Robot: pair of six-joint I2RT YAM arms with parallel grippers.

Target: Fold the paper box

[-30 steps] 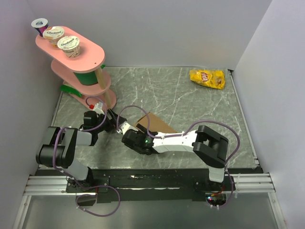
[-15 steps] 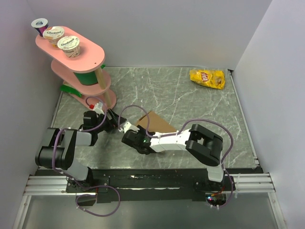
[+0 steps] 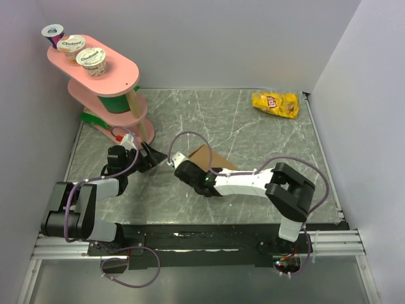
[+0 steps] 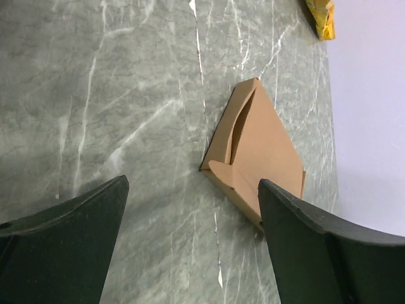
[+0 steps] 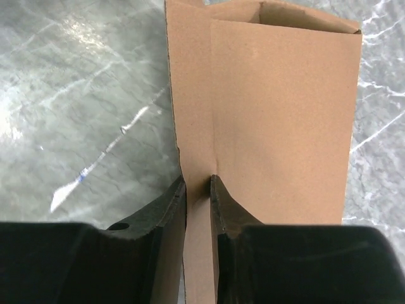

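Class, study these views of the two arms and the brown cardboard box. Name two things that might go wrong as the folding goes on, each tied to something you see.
1. The right jaws pinch only a thin flap at the edge of the paper box. A pull might slip off it or crease it in the wrong place.
2. The left jaws stand open, apart from the box, so nothing pins it. It may slide over the table rather than fold.
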